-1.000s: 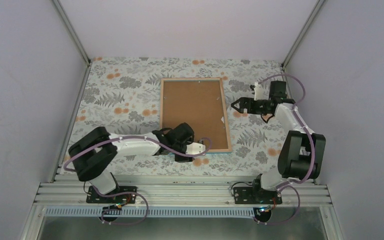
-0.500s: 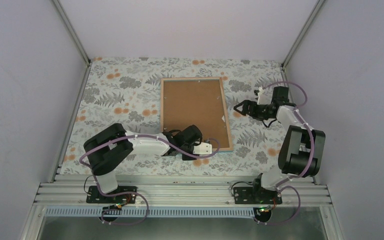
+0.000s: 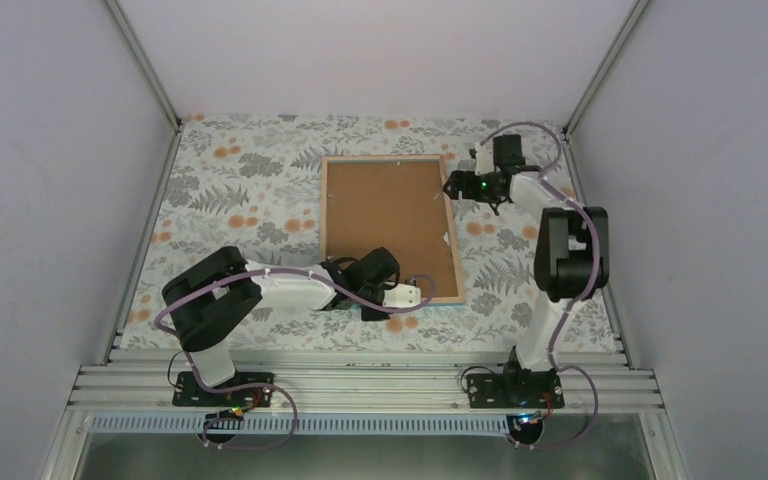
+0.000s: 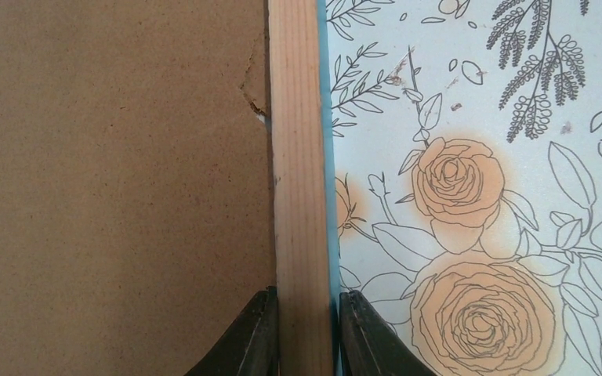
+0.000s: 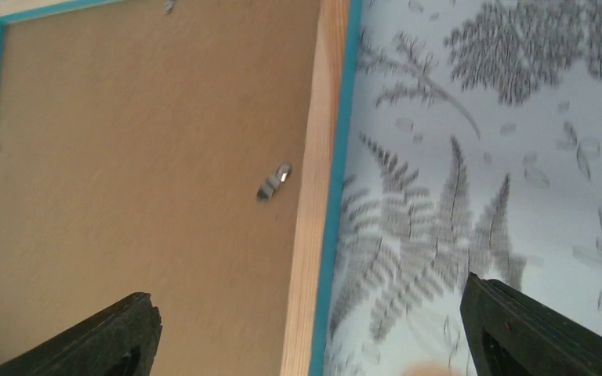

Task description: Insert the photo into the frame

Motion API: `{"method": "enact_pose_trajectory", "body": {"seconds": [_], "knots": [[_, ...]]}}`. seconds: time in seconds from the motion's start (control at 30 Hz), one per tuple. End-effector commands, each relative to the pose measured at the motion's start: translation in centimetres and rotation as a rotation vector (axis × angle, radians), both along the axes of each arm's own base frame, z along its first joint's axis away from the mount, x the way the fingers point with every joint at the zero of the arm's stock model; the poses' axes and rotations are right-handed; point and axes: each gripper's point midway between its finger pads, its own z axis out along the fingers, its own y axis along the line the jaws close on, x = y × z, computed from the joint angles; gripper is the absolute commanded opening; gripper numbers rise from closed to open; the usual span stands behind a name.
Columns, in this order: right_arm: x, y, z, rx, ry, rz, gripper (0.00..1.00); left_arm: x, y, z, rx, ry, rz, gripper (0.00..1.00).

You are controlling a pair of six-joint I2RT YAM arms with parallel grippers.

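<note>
Nearest to us, both arms are bolted to the aluminium beam [image 3: 360, 385] at the table's near edge. From the left base we follow the left arm low across the floral tablecloth [image 3: 240, 190] to the left gripper [image 4: 307, 299], which sits at the near edge of the frame [image 4: 302, 157]. In the left wrist view its two dark fingers [image 4: 255, 333] press against either side of the light wooden rail, one on the board side and one on the cloth side, so we read the jaws as closed down tight on that rail. Two orange roses printed on the cloth lie just beside the grip. The frame itself lies flat and face down around the middle of the table, long sides running away from us, its thin turquoise rim showing along the outer edge against the cloth. The brown backing board [image 3: 385, 215] fills its back, with a small chipped notch at the board's edge just beyond the left fingers. Farther along, a small metal clip [image 5: 273, 182] sits on the board near the right rail. At the frame's far right corner we find the right gripper [image 5: 310, 290], with a green light showing on its wrist; its jaws stand spread wide, one finger [image 5: 117, 337] over the board and the other over the cloth, straddling the right rail and holding nothing. Pale walls [image 3: 380, 50] close the far side.
</note>
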Motion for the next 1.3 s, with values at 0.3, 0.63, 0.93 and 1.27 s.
{"method": "enact_pose_trajectory", "body": {"seconds": [0.3, 0.63, 0.93, 1.27], "knots": [[4.4, 2.5, -5.1, -0.164, 0.031, -0.074, 0.85, -0.8, 1.5, -1.7, 0.049, 0.089, 0.013, 0.21], [2.9, 1.7, -8.3, -0.279, 0.088, -0.064, 0.65, -0.2, 2.0, -1.8, 0.05, 0.093, 0.027, 0.21], [1.7, 2.5, -7.2, -0.252, 0.1, 0.006, 0.58, 0.7, 2.5, -1.7, 0.044, 0.087, 0.034, 0.21], [3.9, 4.0, -1.3, -0.166, -0.048, -0.048, 0.79, 0.5, 2.5, -1.6, 0.035, 0.091, 0.02, 0.21]]}}
